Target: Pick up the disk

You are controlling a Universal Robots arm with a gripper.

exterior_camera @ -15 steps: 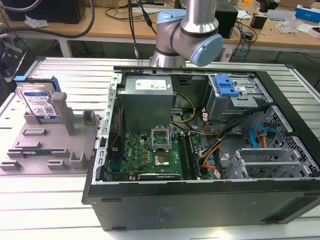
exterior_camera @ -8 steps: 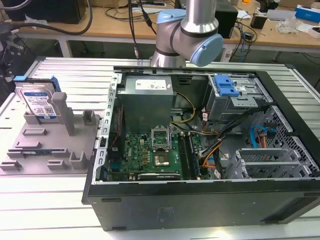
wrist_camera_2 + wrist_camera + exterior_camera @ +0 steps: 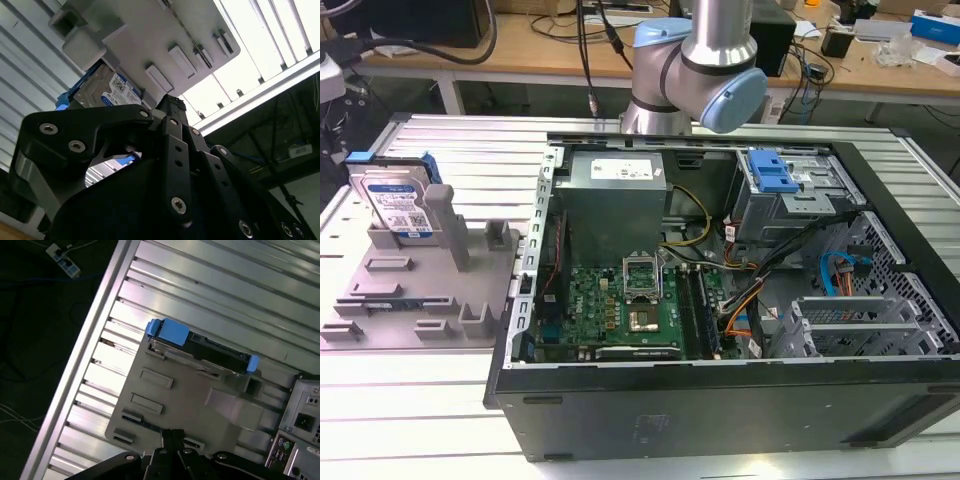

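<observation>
disk: hard drive (image 3: 392,205) stands upright on 1 long edge in a slot at the end of the grey holder (image 3: 420,300), at the exterior view's left. Its labelled face shows there, with blue rails on its edges.
disk, wrist views: seen edge-on in the first wrist view (image 3: 210,349), with blue rail tabs (image 3: 169,332) at both ends. The second wrist view shows the label face (image 3: 107,90) against the holder (image 3: 150,35).
holder: flat grey plastic plate (image 3: 185,400) with slots and posts. 1 tall post (image 3: 445,225) stands just beside the disk. It sits on the ribbed aluminium tabletop (image 3: 420,420), next to the open computer case (image 3: 720,400).
pincer: fingertips look closed on each other with nothing between them, in both wrist views (image 3: 172,432) (image 3: 170,102). It hangs over the holder plate, apart from the disk and touching nothing.
arm: the elbow joint (image 3: 695,60) sits behind the case in the exterior view.
step (judgement): approach phase. The disk is seated in its slot and not gripped, so the pick has not begun.
next move calls for (judgement): jaws opened wider than the disk's thickness, lined up across its 2 flat faces and centred between the rail ends, clear of the tall post. Then a straight pull along the slot so the disk does not bind.
</observation>
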